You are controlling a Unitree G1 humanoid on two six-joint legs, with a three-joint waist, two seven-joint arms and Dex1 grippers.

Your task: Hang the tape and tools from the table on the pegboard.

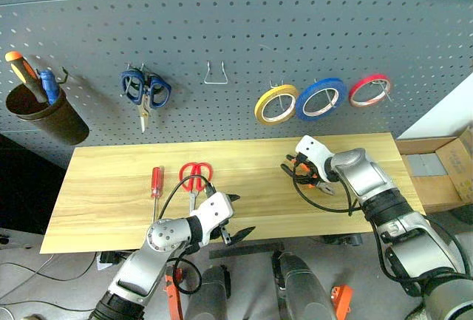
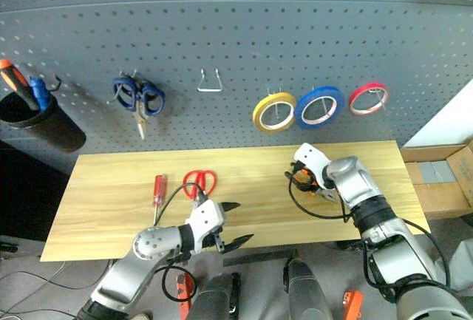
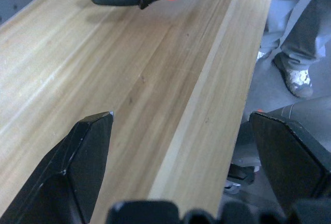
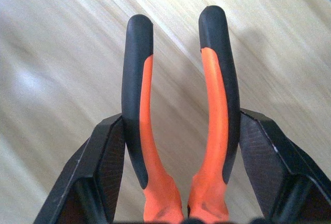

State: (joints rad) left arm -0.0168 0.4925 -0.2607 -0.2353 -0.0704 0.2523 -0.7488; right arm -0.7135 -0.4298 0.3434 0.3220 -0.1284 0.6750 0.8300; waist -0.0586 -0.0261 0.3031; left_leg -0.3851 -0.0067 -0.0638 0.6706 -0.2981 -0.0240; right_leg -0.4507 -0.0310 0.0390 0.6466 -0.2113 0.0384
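Observation:
My right gripper (image 4: 181,125) is shut on the orange-and-black pliers (image 4: 139,120), one finger on the outside of each handle, and holds them just above the right part of the wooden table (image 1: 111,202). The pliers (image 1: 307,176) point away from the pegboard (image 1: 222,24). At the table's front edge my left gripper (image 1: 240,215) stands wide open and empty. The red-handled screwdriver (image 1: 156,182) and the red-handled scissors (image 1: 195,176) lie on the table's left half. On a pegboard hook hangs the yellow tape (image 1: 276,104).
A blue tape ring (image 1: 321,98) and a red one (image 1: 369,89) hang beside the yellow. Blue scissors (image 1: 145,89) hang further left, with a bare hook (image 1: 215,75) between. A dark cup (image 1: 41,109) holds tools. A cardboard box (image 1: 443,168) sits beyond the table's right end.

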